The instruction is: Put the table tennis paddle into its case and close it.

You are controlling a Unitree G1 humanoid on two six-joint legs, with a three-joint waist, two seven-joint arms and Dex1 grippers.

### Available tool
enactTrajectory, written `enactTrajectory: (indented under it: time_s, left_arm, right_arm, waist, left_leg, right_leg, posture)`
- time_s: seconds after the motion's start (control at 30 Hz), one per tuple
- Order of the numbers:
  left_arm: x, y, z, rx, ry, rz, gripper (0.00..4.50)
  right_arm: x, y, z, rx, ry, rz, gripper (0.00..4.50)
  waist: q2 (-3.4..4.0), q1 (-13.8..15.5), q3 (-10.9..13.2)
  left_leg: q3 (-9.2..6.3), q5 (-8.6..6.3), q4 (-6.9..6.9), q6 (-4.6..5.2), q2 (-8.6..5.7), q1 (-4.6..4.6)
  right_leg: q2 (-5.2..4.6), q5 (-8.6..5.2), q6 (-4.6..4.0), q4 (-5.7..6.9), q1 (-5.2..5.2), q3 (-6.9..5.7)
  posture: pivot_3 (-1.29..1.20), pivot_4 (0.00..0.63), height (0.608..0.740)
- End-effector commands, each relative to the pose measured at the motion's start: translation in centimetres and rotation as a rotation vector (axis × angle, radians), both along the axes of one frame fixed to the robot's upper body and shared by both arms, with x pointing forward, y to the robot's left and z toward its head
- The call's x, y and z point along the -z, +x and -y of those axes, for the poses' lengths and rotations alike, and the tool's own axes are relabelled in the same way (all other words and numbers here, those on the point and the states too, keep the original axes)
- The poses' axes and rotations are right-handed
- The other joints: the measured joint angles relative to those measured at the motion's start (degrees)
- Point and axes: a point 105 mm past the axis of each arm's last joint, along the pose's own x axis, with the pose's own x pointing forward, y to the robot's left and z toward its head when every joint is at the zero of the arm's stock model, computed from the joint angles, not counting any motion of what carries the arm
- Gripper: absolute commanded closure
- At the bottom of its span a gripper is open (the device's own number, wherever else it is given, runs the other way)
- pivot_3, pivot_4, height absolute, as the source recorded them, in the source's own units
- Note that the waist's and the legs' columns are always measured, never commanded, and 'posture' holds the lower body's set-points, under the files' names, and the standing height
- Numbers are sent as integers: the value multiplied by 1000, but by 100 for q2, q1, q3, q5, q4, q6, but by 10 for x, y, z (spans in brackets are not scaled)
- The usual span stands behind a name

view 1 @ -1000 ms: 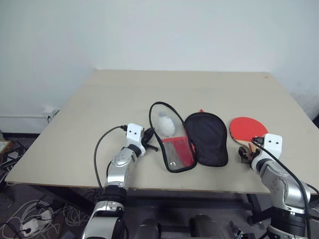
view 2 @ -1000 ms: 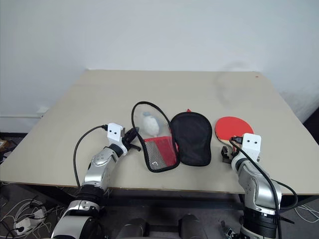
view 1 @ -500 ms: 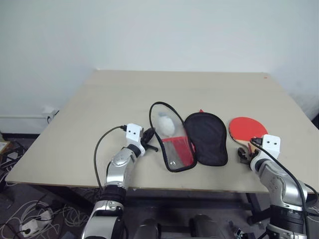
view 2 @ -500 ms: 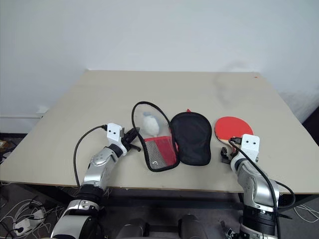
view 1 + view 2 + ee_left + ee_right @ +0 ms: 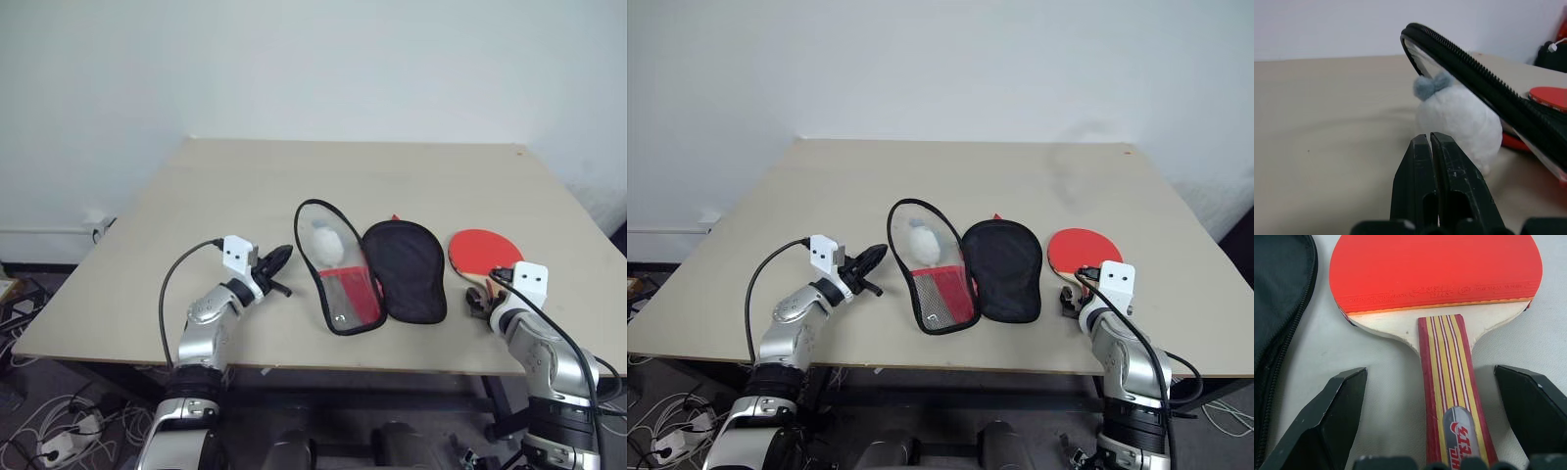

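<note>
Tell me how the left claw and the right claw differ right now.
The left claw is shut and empty, beside the open case; the right claw is wide open. The left claw points level, the right claw tilts down with its fingers either side of the paddle handle. Both have black fingers.
</note>
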Motion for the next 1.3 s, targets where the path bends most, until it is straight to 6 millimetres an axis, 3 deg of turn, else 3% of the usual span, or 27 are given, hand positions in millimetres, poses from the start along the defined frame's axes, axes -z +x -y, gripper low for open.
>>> enactTrajectory:
  time_s: [0.03,0.4,0.53,1.0,1.13,1.3]
  left_arm:
    - [-21,1,-2,25,5,64,4500]
    - [-22,-14,4,153,21,37,4500]
    - [-22,-16,7,171,23,33,4500]
    - [-16,-16,11,166,44,27,4500]
    - [-13,-15,14,163,57,22,4500]
    - [-11,-13,16,158,61,24,4500]
  right_arm:
    - [-1,5,0,-3,0,5,16]
    - [0,12,-4,-9,0,10,16]
    - [0,13,-4,-9,-2,10,16]
    - [0,16,-10,-30,14,18,16]
    - [-3,19,-11,-36,23,29,743]
    - [-5,19,-12,-39,33,37,2069]
  waist:
    - [0,0,0]
    - [3,-35,1]
    - [16,-30,2]
    - [12,-33,1]
    - [12,-38,1]
    - [11,-43,1]
  left_leg:
    - [0,0,1,0,0,-1]
    - [5,-2,3,-3,21,-12]
    - [6,-2,-15,-3,49,-25]
    - [43,-2,-12,-3,59,-16]
    - [56,-2,-12,-3,66,-17]
    - [77,-3,-12,-3,73,-19]
  right_leg:
    - [0,0,0,-3,0,-1]
    - [-7,0,-1,-28,-6,-31]
    - [-4,0,-1,-94,-4,-65]
    - [-6,0,-1,-95,-11,-50]
    - [-6,0,-1,-99,-15,-49]
    - [-12,0,-1,-106,-23,-48]
  posture:
    - [0,0,740]
    - [0,0,740]
    - [0,0,740]
    - [0,0,740]
    - [0,0,740]
    - [0,0,740]
